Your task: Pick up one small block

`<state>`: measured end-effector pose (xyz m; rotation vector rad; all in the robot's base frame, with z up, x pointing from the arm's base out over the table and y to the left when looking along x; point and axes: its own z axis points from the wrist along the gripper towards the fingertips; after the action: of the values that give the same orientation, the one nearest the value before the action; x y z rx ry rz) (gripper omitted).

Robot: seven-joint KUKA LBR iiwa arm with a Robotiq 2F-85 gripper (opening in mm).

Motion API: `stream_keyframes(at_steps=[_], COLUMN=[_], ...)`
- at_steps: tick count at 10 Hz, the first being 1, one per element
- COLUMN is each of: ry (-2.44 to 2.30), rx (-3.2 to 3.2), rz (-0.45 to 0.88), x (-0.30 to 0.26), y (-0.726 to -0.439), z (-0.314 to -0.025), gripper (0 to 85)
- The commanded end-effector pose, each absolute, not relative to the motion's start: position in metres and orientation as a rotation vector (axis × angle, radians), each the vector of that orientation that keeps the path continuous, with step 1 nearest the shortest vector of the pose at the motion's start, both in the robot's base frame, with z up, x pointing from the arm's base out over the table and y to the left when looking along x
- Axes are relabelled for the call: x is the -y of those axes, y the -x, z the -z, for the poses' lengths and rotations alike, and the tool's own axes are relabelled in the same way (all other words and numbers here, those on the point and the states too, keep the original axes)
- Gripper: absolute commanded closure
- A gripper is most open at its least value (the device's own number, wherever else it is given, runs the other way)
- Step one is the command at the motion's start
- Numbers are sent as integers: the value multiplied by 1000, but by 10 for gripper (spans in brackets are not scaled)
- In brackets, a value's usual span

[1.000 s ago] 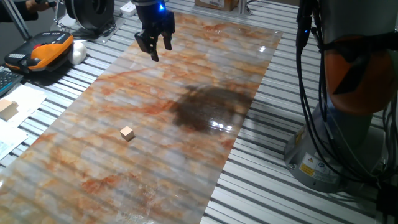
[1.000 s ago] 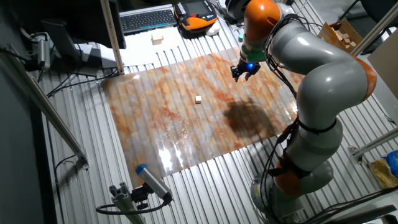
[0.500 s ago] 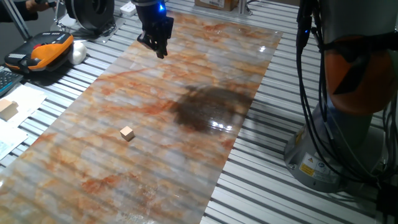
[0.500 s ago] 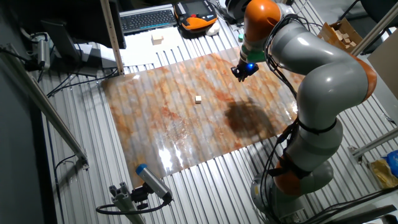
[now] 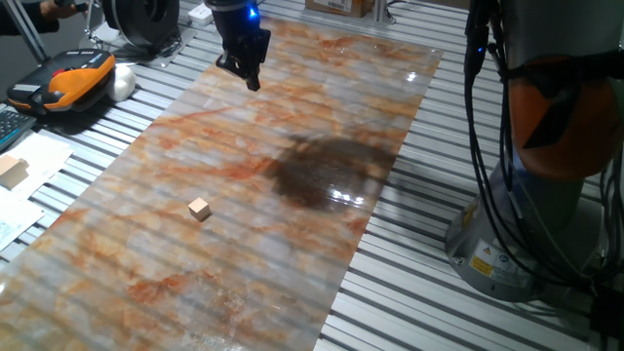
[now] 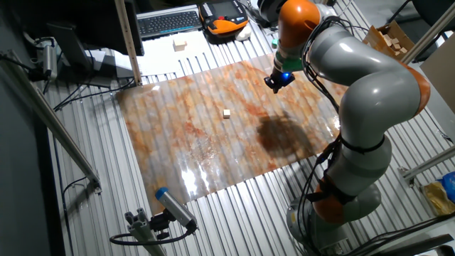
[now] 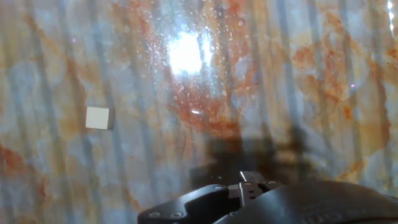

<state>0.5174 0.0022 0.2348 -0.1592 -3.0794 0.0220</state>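
The small block (image 5: 199,209) is a tiny light tan cube lying on the marbled orange-grey sheet (image 5: 146,253). It also shows in the other fixed view (image 6: 227,113) and at the left of the hand view (image 7: 98,117). My gripper (image 5: 252,82) hangs above the sheet's far end, well away from the block, with its fingers closed together and nothing between them. It also shows in the other fixed view (image 6: 274,84). The fingertips show in the hand view, with the dark hand body at the bottom edge.
A larger pale wooden block (image 5: 10,171) lies on paper off the sheet's left side. An orange-black device (image 5: 68,78) and a keyboard (image 6: 168,23) lie beyond it. A dark shadow falls on the sheet. The robot base (image 5: 526,224) stands to the right.
The gripper's fingers were spread open one second ago and have since closed together on nothing. The hand has stayed over the sheet's far end. The block has not moved.
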Motion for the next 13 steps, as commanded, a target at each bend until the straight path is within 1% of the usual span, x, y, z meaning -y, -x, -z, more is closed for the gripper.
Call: stream_keyframes(at_steps=[1,8,13], ry=[159,275,368], rx=[3077,3076,3050], rz=[-7,43,23], x=[-2,-12,-39], y=[-518,-522,-535], z=[-234,-232,-245], gripper=[850,850,850])
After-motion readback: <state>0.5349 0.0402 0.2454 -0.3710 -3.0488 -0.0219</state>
